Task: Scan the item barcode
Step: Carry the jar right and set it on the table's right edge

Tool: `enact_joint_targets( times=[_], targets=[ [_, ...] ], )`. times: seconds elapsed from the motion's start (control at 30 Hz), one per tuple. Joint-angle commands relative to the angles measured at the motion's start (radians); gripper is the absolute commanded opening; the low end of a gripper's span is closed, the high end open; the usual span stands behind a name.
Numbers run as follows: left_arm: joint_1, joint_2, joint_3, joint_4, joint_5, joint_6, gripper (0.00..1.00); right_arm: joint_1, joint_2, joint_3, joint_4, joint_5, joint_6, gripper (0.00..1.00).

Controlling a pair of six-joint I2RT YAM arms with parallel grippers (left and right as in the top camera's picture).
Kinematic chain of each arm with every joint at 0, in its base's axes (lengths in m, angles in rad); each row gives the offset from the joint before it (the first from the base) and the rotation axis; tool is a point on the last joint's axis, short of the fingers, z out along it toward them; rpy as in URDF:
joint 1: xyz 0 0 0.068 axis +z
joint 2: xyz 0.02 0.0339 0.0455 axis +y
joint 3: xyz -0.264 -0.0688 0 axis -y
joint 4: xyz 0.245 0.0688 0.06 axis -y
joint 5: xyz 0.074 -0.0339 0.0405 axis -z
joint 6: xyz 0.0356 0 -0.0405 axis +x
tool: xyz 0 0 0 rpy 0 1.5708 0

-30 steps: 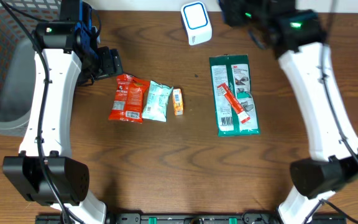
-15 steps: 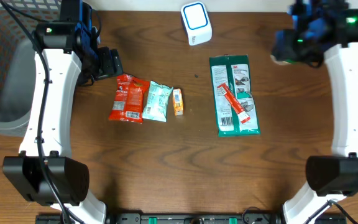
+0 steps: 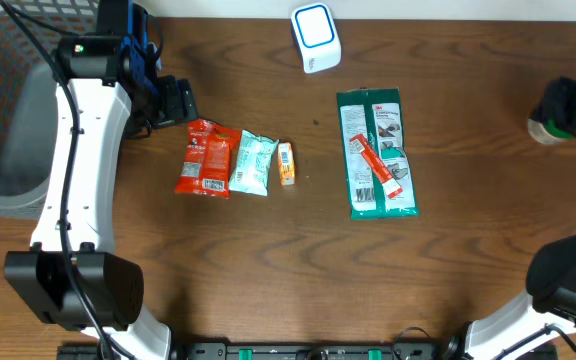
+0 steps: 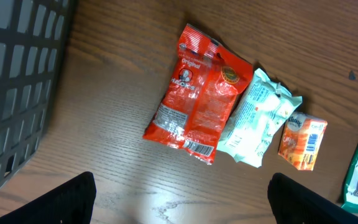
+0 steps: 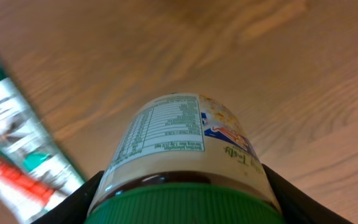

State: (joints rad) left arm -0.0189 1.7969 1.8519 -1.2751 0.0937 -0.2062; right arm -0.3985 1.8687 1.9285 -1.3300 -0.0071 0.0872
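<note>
- Your right jaws are clamped on a jar with a green lid. A dark finger presses in on each side at the lid end.
- The jar sits squarely between those jaws. Its printed nutrition panel faces the wrist camera and its far end points away from them, out over the wooden surface.
- From overhead, the jar and the right jaws are at the far right edge of the surface.
- The white and blue barcode scanner stands well apart from the right jaws, toward the left arm's side.
- A long green 3M package lies flat between the right jaws and the small packets. One end of it shows beside the jar in the wrist view.
- Your left jaws are spread wide with nothing between them, and only the finger tips show.
- Ahead of the left jaws lie a red snack packet, a mint-green packet and a small orange box, side by side.
- A grey mesh basket stands outside one left finger.
</note>
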Motion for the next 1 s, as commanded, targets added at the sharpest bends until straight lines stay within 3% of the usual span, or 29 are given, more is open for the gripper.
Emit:
enact_joint_targets(
  times=[0.0,0.3,0.57,0.97],
  targets=[
    [0.002,0.002,-0.001,-0.002,-0.016,0.002,0.89,-0.080,-0.010,-0.138,0.110,-0.003,0.041,0.17],
    [0.002,0.002,-0.001,-0.002,-0.016,0.002,0.89,-0.176,-0.010,-0.401,0.393,-0.084,0.128,0.17],
    [0.002,0.002,-0.001,-0.002,-0.016,0.002,0.89,-0.243,-0.010,-0.592,0.602,-0.084,0.233,0.23],
    [0.002,0.002,-0.001,-0.002,-0.016,0.002,0.89,-0.262,-0.010,-0.678,0.691,-0.084,0.261,0.24]
  ],
)
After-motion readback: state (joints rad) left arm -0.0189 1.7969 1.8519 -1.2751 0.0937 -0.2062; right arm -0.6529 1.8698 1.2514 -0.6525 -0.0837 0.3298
